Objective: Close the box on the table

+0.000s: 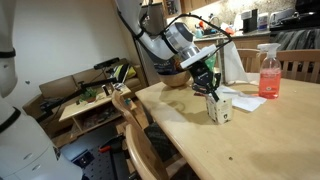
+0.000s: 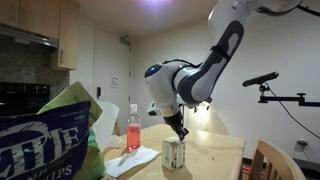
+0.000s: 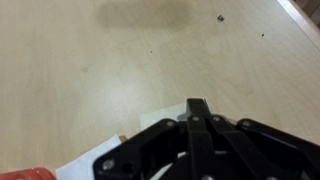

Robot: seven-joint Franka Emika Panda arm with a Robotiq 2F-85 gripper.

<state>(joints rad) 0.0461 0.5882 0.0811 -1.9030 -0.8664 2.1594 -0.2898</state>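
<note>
My gripper (image 1: 208, 88) is closed, fingers pressed together with nothing between them, and it hangs right over the top of the box (image 1: 221, 108), which stands upright on the table (image 1: 200, 145), right of centre in that exterior view. I cannot tell whether I am touching the flaps. My worry is that the carton looks light and the tabletop smooth. If I press off-centre or at a slant, it may tip or skid toward the paper sheets (image 1: 247, 101) and the spray bottle (image 1: 269, 72) in the upper right. A flap could also spring back or fold inward and crumple. In the wrist view my own fingers hide the box almost entirely, so I would be judging contact blind.
</note>
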